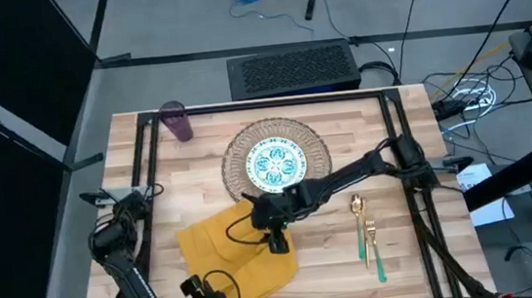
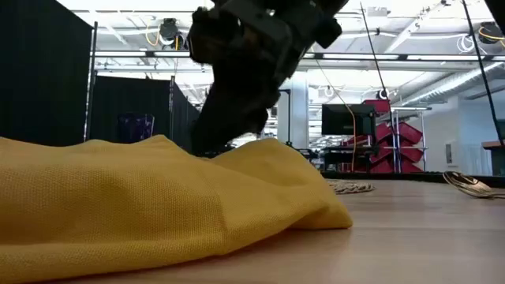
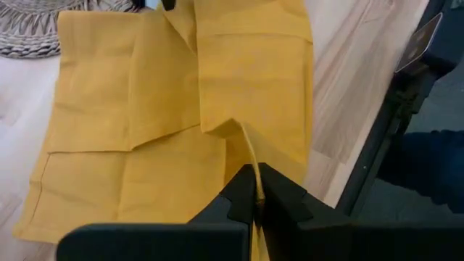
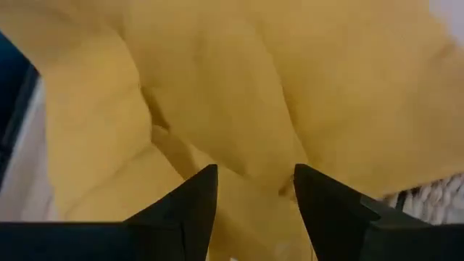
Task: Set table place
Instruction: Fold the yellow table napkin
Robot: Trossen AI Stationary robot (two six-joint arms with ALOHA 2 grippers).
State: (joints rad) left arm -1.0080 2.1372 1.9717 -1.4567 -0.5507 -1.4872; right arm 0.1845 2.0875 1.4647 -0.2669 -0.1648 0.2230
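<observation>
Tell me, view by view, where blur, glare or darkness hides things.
Low view: the napkin up close fills the lower left of the frame, the right gripper above it is a dark backlit silhouette, ceiling lights glare. Right wrist view: the cloth is soft and out of focus. Left wrist view: sharp, the left gripper pinching a fold. High view: evenly lit.

Bench point(image 1: 403, 253) layout, seen from above. The mat point(image 1: 312, 135) lies at centre toward the far edge, with the plate point(image 1: 278, 163) on it. The cup point(image 1: 177, 121) stands left of the mat, near the far-left corner. The napkin point(image 1: 218, 240) lies before the mat, toward the near-left. The spoon point(image 1: 358, 224) and fork point(image 1: 374, 248) lie side by side, right of the napkin.
</observation>
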